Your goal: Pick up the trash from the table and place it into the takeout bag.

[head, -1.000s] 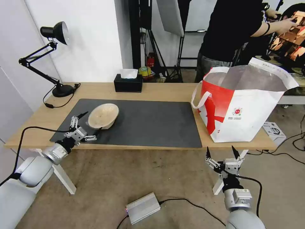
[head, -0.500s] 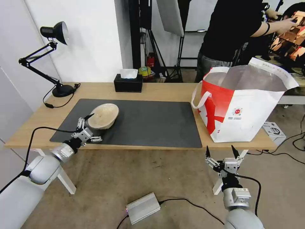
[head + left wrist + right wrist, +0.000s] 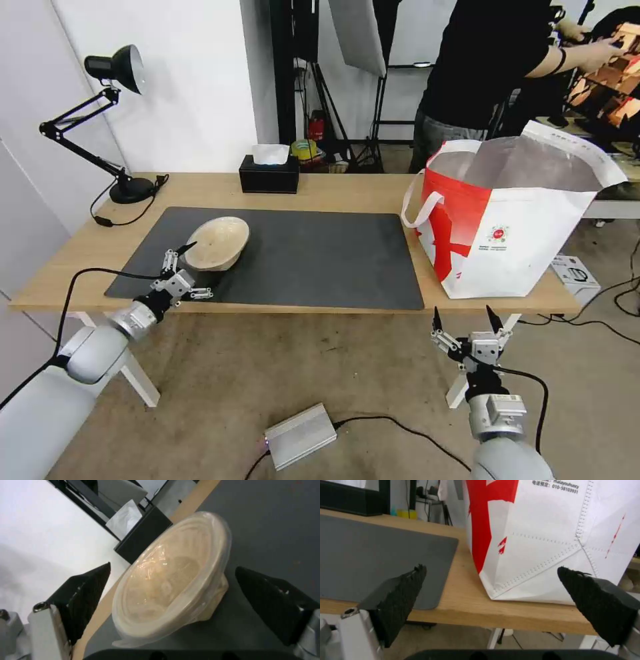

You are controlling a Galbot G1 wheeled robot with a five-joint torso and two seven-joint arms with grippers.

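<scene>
One bowl (image 3: 216,243) is on the mat (image 3: 313,257), lying tilted toward the robot near the mat's left end, so its rim faces the left gripper (image 3: 189,270). That tilt likely explains the low, nearly level approach: the arm reaches in from below the table (image 3: 347,190) edge, forearm angled up and forward, with the wrist turned so one finger stands above the other. In the left wrist view the bowl (image 3: 173,580) sits between the two black fingertips (image 3: 87,597), which stand wide apart on either side of the rim, neither touching it. The jaws hold nothing yet; I judge this the last alignment before closing on the rim.

Well to the right, the bag (image 3: 517,220) stands upright on the table's right end, mouth gaping and foil lining showing, presumably so things can be dropped in from above. The right gripper (image 3: 465,319) waits below the table edge in front of the bag, fingers pointing level, spread wide and empty; its wrist view looks at the bag's lower corner (image 3: 553,542).

A tissue box (image 3: 269,173) and lamp (image 3: 110,120) stand at the back.
</scene>
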